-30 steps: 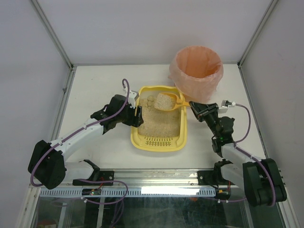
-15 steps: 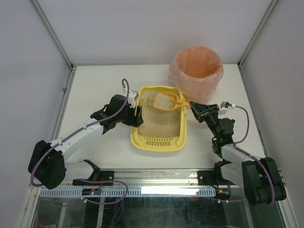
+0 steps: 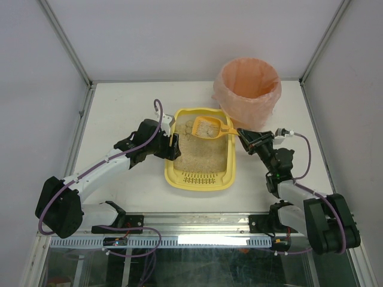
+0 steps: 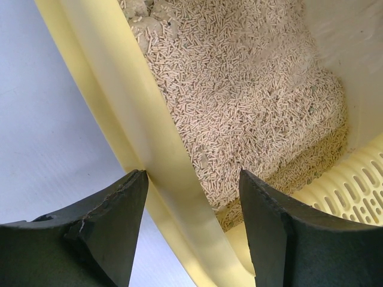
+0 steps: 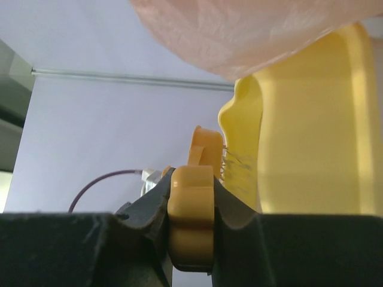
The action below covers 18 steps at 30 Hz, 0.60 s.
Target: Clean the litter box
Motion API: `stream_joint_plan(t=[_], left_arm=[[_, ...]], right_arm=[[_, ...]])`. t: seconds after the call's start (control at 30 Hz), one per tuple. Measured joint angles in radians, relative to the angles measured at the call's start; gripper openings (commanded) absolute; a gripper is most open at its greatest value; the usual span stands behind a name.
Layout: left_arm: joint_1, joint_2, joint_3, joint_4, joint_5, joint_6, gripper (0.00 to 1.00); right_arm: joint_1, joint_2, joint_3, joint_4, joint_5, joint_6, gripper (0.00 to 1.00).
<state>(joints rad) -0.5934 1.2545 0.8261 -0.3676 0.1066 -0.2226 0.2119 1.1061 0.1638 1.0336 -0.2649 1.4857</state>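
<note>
The litter box [image 3: 200, 182] is a pale-yellow tray at the table's middle, with beige litter and a slotted grate at its near end. My left gripper [image 3: 173, 145] is open and straddles the box's left wall. In the left wrist view [image 4: 192, 179] one finger is outside against the rim [image 4: 149, 137] and the other is inside over the litter [image 4: 239, 89]. My right gripper [image 3: 242, 136] is shut on the handle [image 5: 190, 221] of the orange slotted scoop [image 3: 208, 127]. The scoop sits over the box's far end with some litter in it. Pale clumps [image 3: 189, 125] lie in the far left corner.
A round bin lined with a pink-orange bag [image 3: 247, 89] stands at the back right, just beyond the box; it also shows in the right wrist view [image 5: 239, 30]. Enclosure walls ring the white table [image 3: 119, 107].
The scoop has shifted slightly left and away with my right gripper. The heap of litter in it looks smaller. The left arm has not moved.
</note>
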Motion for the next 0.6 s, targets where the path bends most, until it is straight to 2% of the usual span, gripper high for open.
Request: stream_joint_plan(t=[0.47,0.6], left_arm=[[0.000,0.000,0.000,-0.001,0.000,0.000,0.64],[0.000,0.000,0.000,-0.002,0.000,0.000,0.64]], right_arm=[[0.004,-0.031,-0.002,-0.042,0.014,-0.010,0.00],[0.001,-0.090,0.000,-0.100,0.046,-0.037,0.00]])
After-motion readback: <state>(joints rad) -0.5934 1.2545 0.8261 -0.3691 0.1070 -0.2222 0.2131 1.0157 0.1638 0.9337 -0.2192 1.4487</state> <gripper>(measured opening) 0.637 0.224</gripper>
